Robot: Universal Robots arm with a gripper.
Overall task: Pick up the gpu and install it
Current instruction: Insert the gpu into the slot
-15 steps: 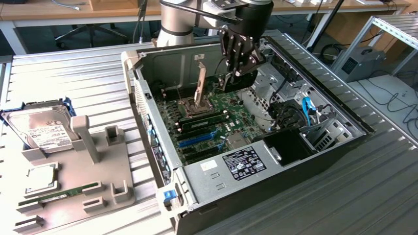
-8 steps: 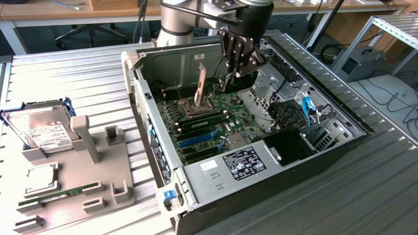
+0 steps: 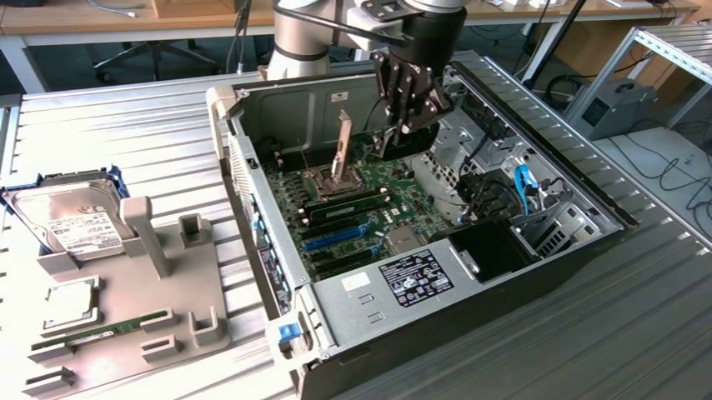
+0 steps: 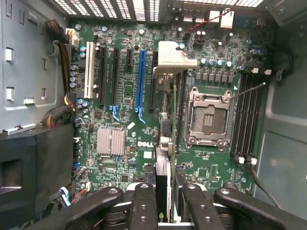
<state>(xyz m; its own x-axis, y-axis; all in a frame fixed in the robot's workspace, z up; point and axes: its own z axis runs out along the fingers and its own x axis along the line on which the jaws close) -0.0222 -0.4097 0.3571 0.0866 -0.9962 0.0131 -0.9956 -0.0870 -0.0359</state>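
Between the black fingers of the gripper [image 4: 164,203] hangs the gpu [image 4: 163,158], a thin flat black rectangular card seen edge-on, with its narrow silver metal bracket [image 4: 173,58] at the far end from the fingers; the jaws are partly closed and pinch the card's top edge. In the exterior view the gripper [image 3: 392,142] has the card [image 3: 343,148] upright inside the open grey metal computer case [image 3: 333,287], above the green motherboard [image 3: 362,196]. Directly under the card, beside the gripper's line of descent, run the long black expansion slots [image 4: 152,81] and, one row further off, the blue slot [image 4: 140,79]; on the opposite side sits the square silver CPU socket [image 4: 207,116]. My judgement is that the risk lies in alignment: the card looks close to several parallel slots, so a slight sideways offset could press its edge connector onto the board or into the wrong slot. A thin pinch may also let the card tilt, and the bracket could catch the case's rear wall.
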